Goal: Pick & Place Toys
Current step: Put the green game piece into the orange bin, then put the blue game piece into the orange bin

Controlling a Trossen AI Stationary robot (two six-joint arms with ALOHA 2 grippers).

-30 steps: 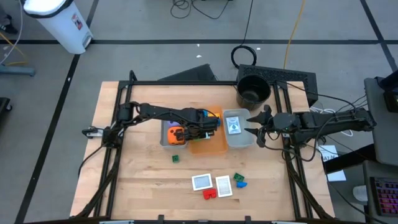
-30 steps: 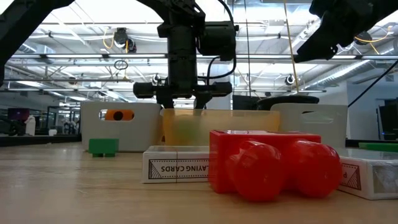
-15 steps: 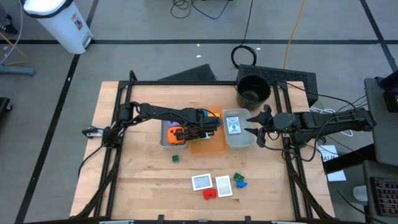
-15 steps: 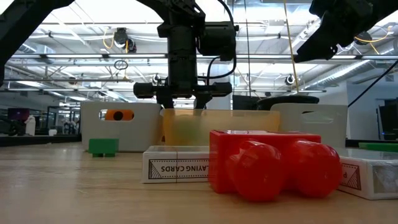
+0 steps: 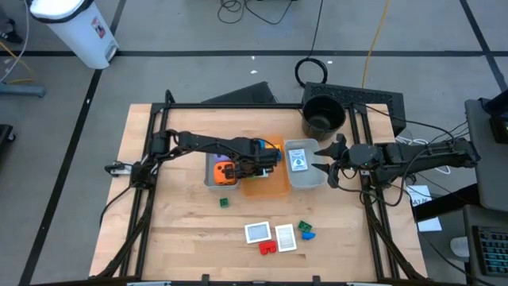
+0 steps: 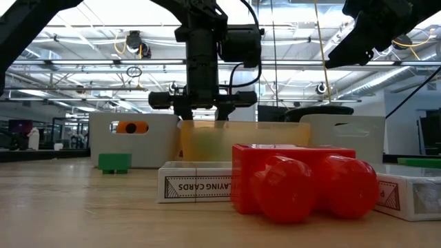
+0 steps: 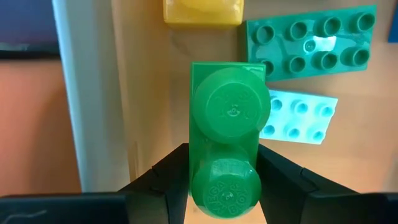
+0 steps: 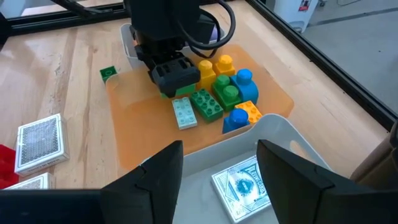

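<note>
My left gripper (image 5: 255, 165) reaches down into the orange tray (image 5: 274, 187) and is shut on a green two-stud brick (image 7: 227, 140). On the tray floor beneath lie a yellow brick (image 7: 202, 11), a green plate (image 7: 311, 43) and a pale blue plate (image 7: 298, 117), with more bricks (image 8: 227, 87) piled beside them. My right gripper (image 5: 322, 159) hangs open over the grey tray (image 5: 308, 178), which holds a card deck (image 8: 244, 185). Its fingers are empty. My left gripper pinches the green brick's two long sides (image 7: 194, 177) between its two fingers (image 7: 166, 179), at the stud nearer the wrist. The fingers come from above, pointing down. The brick is level with its studs up. I cannot tell whether it touches the tray floor.
A second grey tray (image 5: 211, 179) on the left holds an orange die (image 5: 225, 171). Loose on the wood are a small green brick (image 5: 224, 202), two cards (image 5: 257, 232), a red brick (image 5: 267, 247) and a green and blue pair (image 5: 305, 230). A black bucket (image 5: 323, 115) stands at the far right.
</note>
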